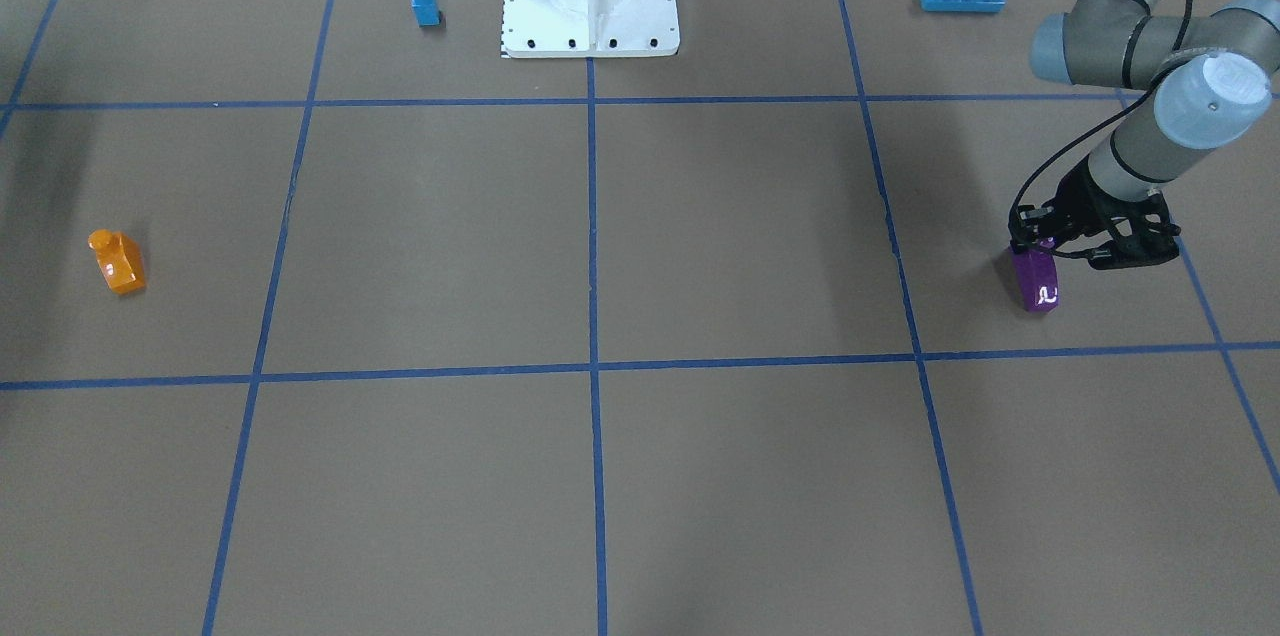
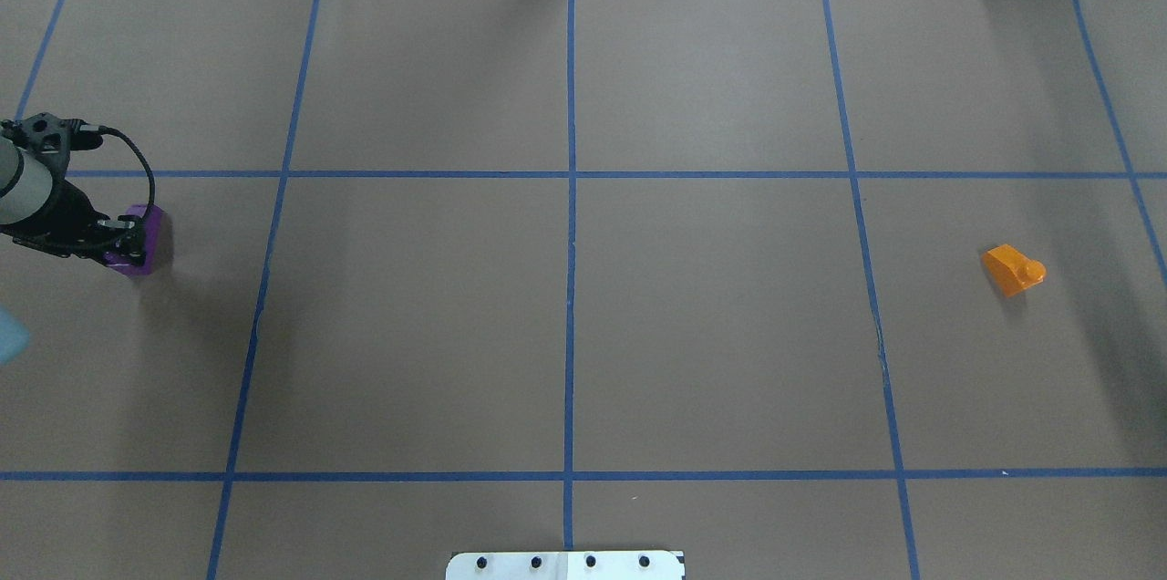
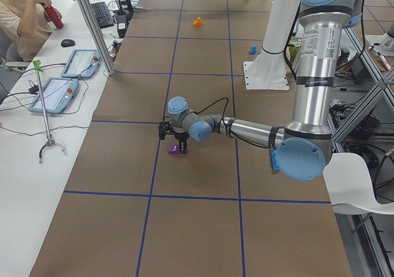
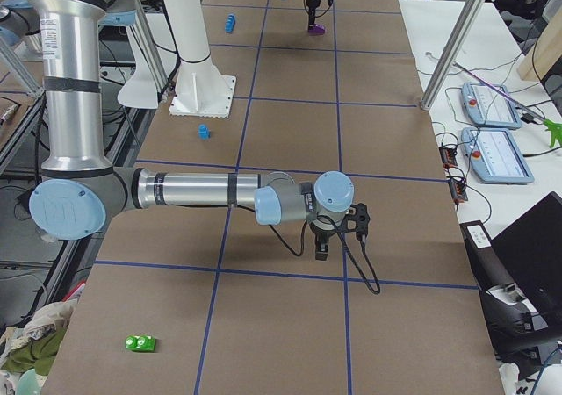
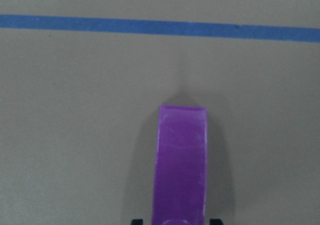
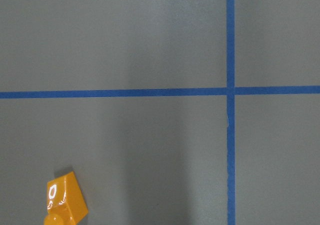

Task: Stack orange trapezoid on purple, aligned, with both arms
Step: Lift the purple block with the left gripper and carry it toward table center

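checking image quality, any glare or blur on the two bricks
Front-facing view: white glare streak on the glossy dark-purple plastic brick, faint highlight on the glossy orange plastic brick. Right wrist view: bright glare spot on the orange one. Left wrist view: purple brick looks soft.

The small glossy dark-purple plastic brick (image 5: 181, 160) runs off the left wrist view's bottom edge beside mere slivers of the left gripper (image 5: 175, 221)'s fingertips (image 5: 136, 221), the small glossy orange plastic trapezoid (image 6: 65, 200)'s stud is cropped likewise in the right wrist view, and the right gripper (image 4: 322, 253)'s jaws are out of that view.
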{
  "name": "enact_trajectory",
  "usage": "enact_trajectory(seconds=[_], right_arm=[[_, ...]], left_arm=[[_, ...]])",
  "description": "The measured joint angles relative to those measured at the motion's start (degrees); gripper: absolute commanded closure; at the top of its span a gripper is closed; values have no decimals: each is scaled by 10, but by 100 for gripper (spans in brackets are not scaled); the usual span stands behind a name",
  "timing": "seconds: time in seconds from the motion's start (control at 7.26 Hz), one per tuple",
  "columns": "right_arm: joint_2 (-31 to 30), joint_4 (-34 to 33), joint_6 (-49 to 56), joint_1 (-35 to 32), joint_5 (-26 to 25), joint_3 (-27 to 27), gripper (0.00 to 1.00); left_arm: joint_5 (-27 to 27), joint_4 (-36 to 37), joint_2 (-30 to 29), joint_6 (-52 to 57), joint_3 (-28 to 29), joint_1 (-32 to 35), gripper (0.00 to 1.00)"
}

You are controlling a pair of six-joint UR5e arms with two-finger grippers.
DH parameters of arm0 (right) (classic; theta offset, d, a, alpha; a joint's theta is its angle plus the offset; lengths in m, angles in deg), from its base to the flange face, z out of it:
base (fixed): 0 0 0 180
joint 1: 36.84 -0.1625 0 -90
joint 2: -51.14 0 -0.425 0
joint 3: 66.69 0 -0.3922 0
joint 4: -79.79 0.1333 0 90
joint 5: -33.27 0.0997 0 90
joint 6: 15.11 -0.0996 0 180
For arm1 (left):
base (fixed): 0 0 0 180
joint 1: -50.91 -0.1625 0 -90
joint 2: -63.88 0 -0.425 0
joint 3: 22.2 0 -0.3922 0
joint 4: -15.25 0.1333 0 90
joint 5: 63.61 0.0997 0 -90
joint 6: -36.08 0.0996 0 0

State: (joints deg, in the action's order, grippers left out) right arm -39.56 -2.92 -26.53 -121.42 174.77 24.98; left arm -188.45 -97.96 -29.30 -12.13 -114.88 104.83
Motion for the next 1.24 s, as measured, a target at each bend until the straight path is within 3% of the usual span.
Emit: enact_trajectory(seconds=[0.28,0.55,0.96,1.24], right_arm=[[0,0,0,0,0,0,0],[0,1,-1,0,0,1,0],[1,2,-2,0,0,4,0],[1,2,-2,1,1,6,0]], left_arm=[[-4,6,-6,-2,-8,0,100],[-5,71,-38,-3,-55,2,100],[0,239,-169,-51,-133,-38,100],[45,275,-254,-133,-128,-125,100]])
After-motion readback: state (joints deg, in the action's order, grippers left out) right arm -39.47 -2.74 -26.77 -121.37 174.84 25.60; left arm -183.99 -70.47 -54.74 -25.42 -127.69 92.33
